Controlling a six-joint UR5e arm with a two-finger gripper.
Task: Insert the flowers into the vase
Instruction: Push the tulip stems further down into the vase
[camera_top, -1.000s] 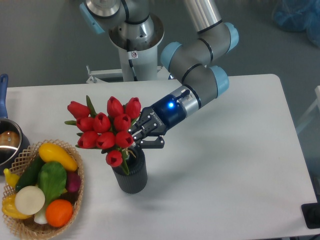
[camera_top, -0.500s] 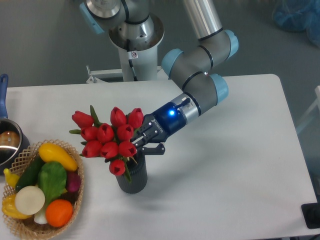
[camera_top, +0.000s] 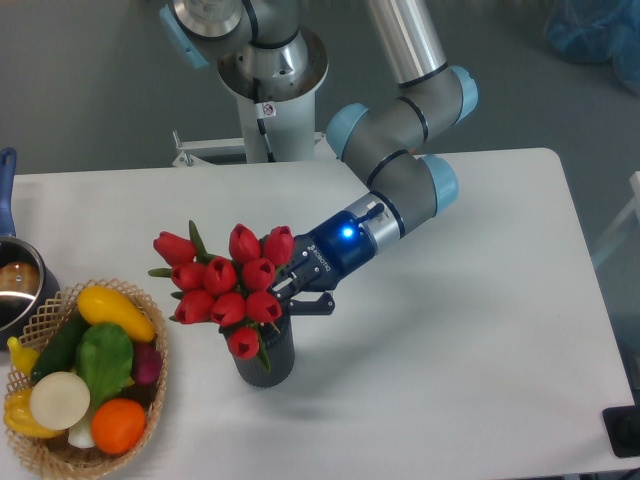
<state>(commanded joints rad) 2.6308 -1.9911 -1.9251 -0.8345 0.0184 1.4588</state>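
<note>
Now I see my gripper (camera_top: 292, 295) reaching down-left, clamped on the flowers (camera_top: 228, 288) over the vase (camera_top: 268, 357); stems hidden.

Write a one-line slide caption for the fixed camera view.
Two-finger gripper lowers a bunch of red tulips into the short dark grey ribbed vase on the white table.

A white desk (camera_top: 470, 300) is carrying everything; the dark ribbed vase (camera_top: 270, 355) is standing upright on it, left of centre near the front. A woven basket (camera_top: 150, 395) of vegetables is sitting at the front left corner; a metal pot (camera_top: 15, 290) is resting just behind it at the left edge.
</note>
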